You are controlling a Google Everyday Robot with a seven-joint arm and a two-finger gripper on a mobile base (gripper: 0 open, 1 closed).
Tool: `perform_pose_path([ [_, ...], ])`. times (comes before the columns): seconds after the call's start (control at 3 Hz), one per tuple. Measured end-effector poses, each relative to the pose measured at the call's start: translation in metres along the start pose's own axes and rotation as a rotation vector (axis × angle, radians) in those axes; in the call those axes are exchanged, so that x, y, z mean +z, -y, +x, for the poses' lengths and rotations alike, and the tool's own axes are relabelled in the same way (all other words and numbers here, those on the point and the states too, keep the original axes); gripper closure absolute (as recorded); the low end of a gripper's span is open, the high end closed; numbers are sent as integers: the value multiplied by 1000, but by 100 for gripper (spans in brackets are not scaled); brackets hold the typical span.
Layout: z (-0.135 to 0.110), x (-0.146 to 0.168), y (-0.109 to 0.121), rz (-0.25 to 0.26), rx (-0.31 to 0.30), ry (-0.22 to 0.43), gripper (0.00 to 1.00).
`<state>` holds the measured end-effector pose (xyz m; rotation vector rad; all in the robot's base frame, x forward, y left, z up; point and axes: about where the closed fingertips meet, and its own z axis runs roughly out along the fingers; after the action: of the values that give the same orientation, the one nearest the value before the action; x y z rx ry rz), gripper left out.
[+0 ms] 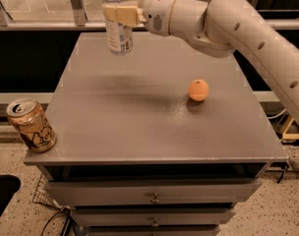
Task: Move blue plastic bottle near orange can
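Observation:
The blue plastic bottle (118,31) is clear with a pale label; its top is cut off by the frame's upper edge. It hangs upright above the far part of the grey cabinet top. My gripper (121,14) is shut on its upper body, reaching in from the right on the white arm (228,18). The orange can (31,125), tan with dark scribbles and a silver top, stands at the front left corner of the cabinet top, far from the bottle.
A round orange fruit (198,90) lies right of centre on the grey cabinet top (139,127). Drawers (152,196) sit below the front edge. A railing and glass run behind the cabinet. Speckled floor lies at both sides.

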<state>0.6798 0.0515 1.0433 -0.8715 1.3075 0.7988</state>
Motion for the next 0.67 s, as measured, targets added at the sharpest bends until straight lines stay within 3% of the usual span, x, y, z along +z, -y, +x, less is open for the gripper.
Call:
perform_pose_path([
  [0.33, -5, -17, -50, 23, 15, -32, 100],
  [0.67, 7, -26, -92, 48, 46, -37, 100],
])
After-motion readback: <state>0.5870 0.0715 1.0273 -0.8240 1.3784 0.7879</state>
